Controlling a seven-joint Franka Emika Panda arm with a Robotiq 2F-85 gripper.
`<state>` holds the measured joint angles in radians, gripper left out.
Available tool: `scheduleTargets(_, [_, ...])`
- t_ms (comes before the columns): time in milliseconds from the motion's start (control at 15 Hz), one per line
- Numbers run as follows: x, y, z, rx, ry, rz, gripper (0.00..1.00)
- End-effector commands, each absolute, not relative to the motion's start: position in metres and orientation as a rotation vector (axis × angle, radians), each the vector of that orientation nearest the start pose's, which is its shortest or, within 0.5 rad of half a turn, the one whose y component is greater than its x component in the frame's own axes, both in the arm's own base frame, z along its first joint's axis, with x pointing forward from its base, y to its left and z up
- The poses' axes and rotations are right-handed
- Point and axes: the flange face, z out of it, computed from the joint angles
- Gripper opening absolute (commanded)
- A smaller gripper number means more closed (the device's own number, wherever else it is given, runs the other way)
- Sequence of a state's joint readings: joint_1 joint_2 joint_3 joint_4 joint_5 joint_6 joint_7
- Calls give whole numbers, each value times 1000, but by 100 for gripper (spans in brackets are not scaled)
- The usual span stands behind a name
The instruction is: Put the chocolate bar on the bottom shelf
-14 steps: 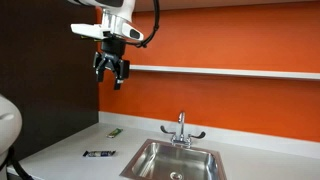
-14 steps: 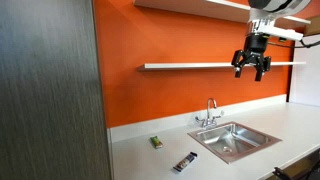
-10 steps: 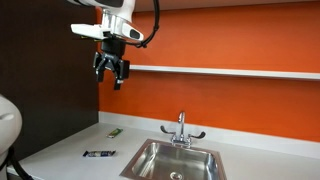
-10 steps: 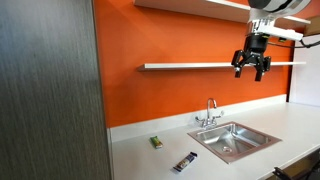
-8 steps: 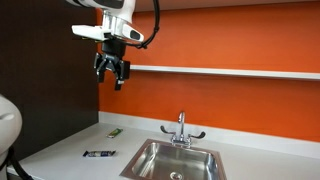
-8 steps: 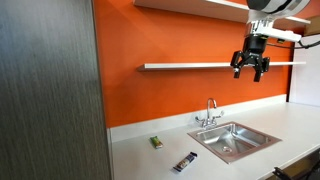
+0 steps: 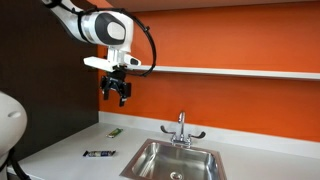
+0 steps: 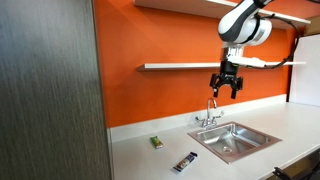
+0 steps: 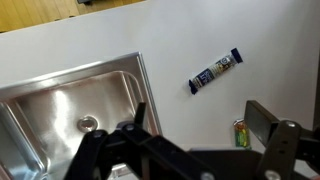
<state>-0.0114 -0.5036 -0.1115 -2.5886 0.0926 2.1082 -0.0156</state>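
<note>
The chocolate bar (image 7: pixel 98 153) is a thin dark wrapped bar lying flat on the countertop, left of the sink; it also shows in an exterior view (image 8: pixel 185 162) and in the wrist view (image 9: pixel 216 71). The bottom shelf (image 7: pixel 230 71) is a long white board on the orange wall, also seen in an exterior view (image 8: pixel 180 66). My gripper (image 7: pixel 117 96) hangs in the air high above the counter, just below shelf height (image 8: pixel 225 90). It is open and empty; in the wrist view (image 9: pixel 200 120) its fingers stand wide apart.
A steel sink (image 7: pixel 172 161) with a tap (image 7: pixel 181 128) is set in the grey-white countertop (image 8: pixel 140 160). A small light-green flat item (image 7: pixel 114 131) lies near the wall, also seen in the wrist view (image 9: pixel 240 133). A dark wood panel (image 8: pixel 45 90) borders the counter.
The gripper has come down and moved toward the wall, from about shelf height to just below it. It stays open and empty. The chocolate bar has not moved.
</note>
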Motion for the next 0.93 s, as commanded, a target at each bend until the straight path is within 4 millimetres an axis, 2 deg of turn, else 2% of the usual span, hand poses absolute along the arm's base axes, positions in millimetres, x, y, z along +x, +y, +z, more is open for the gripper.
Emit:
scheduleTargets(0, [425,-20,386,-3029,172,8,100])
scheduleTargets(333, [458,10,330,-3064,67,75,100])
scheduleTargets(867, [481,59,264,-3057,-73,177,100])
